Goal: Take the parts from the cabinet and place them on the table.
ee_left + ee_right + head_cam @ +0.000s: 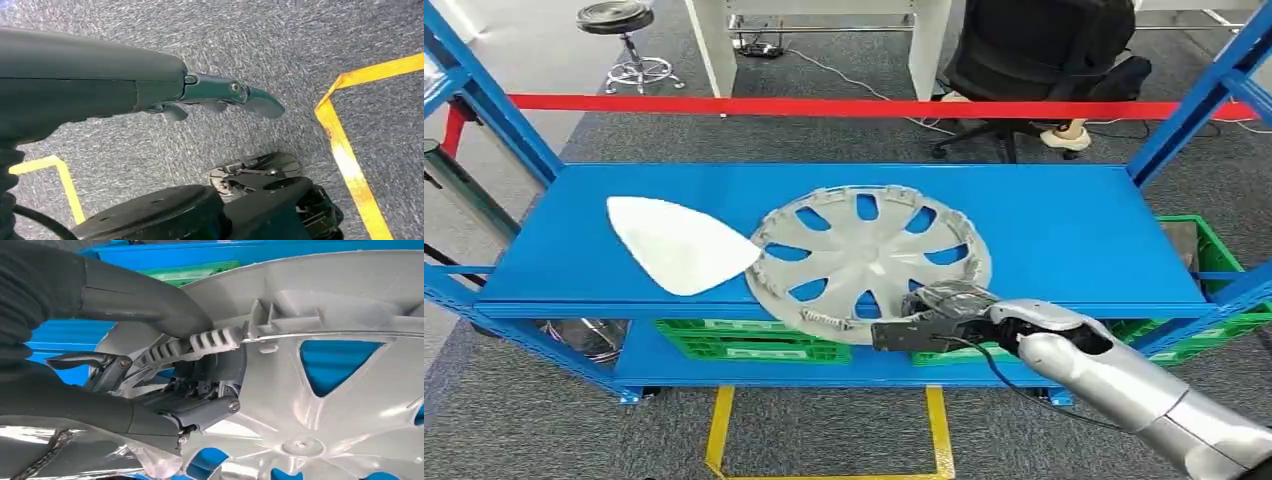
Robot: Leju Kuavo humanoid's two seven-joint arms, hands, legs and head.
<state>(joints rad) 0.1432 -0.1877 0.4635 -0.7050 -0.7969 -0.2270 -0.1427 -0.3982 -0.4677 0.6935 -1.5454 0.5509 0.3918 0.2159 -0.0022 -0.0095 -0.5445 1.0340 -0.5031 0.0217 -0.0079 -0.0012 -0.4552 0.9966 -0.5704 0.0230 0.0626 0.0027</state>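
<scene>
A silver wheel cover (869,258) lies on the blue cabinet shelf (1064,225), its near rim overhanging the shelf's front edge. My right hand (929,318) grips that near rim; in the right wrist view the thumb lies over the rim's ribbed clip and the fingers (200,407) press against the wheel cover (340,390) from the other side. A white teardrop-shaped part (679,243) rests on the shelf just left of the cover, touching it. My left hand (220,97) hangs over the carpet, fingers stretched out, holding nothing.
Green crates (754,340) sit on the lower shelf, another green crate (1199,245) at the right. Blue uprights frame the cabinet and a red bar (824,106) crosses behind it. Yellow tape (724,425) marks the floor in front. A person on an office chair (1034,60) sits beyond.
</scene>
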